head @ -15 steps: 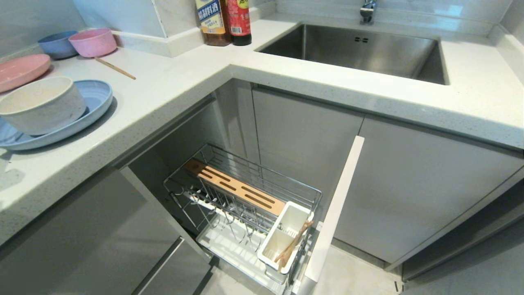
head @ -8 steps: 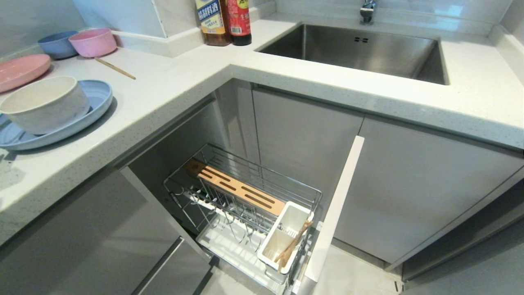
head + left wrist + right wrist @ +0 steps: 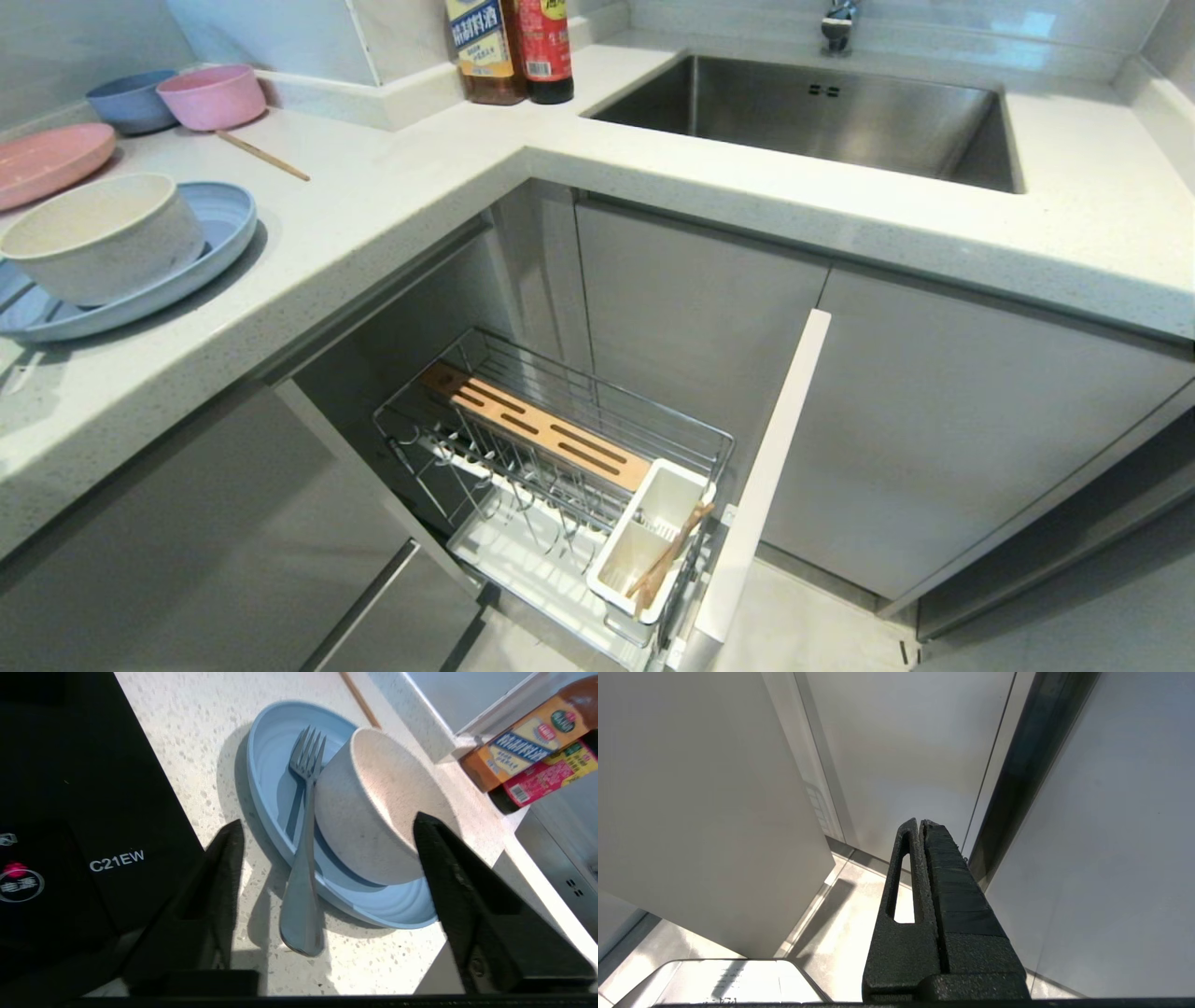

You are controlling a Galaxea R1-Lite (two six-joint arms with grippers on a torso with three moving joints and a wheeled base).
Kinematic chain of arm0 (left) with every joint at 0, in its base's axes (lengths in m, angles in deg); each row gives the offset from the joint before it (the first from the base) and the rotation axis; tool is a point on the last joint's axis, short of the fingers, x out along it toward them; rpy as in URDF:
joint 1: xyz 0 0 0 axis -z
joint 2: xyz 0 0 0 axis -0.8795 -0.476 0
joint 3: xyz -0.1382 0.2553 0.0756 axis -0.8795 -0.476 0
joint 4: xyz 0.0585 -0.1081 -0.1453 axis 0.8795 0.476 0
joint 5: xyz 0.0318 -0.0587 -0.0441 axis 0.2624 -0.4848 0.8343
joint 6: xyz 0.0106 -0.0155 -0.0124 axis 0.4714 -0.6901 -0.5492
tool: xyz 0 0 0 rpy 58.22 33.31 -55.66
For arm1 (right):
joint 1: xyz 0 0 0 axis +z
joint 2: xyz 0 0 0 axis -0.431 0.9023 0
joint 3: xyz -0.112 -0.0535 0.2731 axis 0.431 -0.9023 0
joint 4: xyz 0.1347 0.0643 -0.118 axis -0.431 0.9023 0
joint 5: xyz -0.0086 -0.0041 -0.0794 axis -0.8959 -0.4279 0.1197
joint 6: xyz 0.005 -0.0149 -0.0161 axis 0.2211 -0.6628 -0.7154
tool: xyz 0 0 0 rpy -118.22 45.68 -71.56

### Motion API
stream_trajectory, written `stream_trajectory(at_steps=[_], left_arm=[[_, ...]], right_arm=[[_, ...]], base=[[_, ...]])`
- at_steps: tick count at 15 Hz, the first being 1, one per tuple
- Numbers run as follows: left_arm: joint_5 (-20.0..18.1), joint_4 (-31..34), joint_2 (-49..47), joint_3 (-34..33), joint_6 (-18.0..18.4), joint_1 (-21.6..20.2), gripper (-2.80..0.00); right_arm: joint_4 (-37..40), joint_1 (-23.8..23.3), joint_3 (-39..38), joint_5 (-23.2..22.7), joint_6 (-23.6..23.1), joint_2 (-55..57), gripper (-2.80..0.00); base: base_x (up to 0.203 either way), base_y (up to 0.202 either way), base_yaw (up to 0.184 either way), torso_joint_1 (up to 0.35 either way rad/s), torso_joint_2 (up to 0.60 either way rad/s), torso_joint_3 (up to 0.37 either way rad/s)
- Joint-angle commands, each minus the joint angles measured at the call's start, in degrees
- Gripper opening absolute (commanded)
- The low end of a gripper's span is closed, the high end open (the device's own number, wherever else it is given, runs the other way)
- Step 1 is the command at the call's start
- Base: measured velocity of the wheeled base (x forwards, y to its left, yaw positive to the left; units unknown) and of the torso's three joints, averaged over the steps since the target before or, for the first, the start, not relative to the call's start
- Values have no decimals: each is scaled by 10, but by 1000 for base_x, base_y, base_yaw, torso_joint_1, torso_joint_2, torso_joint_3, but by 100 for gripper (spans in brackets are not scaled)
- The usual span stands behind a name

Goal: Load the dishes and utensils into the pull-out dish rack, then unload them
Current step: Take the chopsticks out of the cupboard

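On the counter's left end the pale blue plate (image 3: 224,219) carries the cream bowl (image 3: 103,238). In the left wrist view the grey fork (image 3: 301,858) lies with its tines in the plate (image 3: 275,756) beside the bowl (image 3: 369,812), and its handle rests over the rim onto the counter. My left gripper (image 3: 328,820) hovers open over the fork handle, holding nothing. One chopstick (image 3: 263,156) lies on the counter. The pull-out dish rack (image 3: 560,439) stands open below, with wooden chopsticks (image 3: 665,558) in its white utensil cup (image 3: 653,523). My right gripper (image 3: 920,822) hangs shut and empty by the cabinet fronts.
A pink plate (image 3: 47,163), a pink bowl (image 3: 213,95) and a small blue bowl (image 3: 131,101) sit at the counter's far left. Two bottles (image 3: 509,47) stand beside the sink (image 3: 812,112). A black cooktop (image 3: 70,835) lies next to the blue plate.
In the head view the bowl has shifted slightly to the right on the plate. The dark shadow at the counter's left edge has thinned. The rack has not moved.
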Motion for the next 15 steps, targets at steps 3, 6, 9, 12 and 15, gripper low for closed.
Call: stream_trajectory(at_steps=[3, 6, 9, 12, 15], left_arm=[[31, -1, 46, 1, 3, -1, 0], [79, -5, 96, 15, 62, 2, 0], [88, -4, 110, 97, 87, 5, -137], [85, -3, 108, 193, 95, 28, -280], [83, -3, 68, 299, 95, 61, -280]], right_arm=[[0, 0, -1, 0, 0, 0, -280], [0, 0, -1, 0, 0, 0, -280], [0, 0, -1, 0, 0, 0, -280], [0, 0, -1, 0, 0, 0, -280], [0, 0, -1, 0, 0, 0, -280]], base=[[0, 0, 0, 0, 0, 0], [0, 0, 0, 0, 0, 0], [0, 0, 0, 0, 0, 0], [0, 0, 0, 0, 0, 0], [0, 0, 0, 0, 0, 0]])
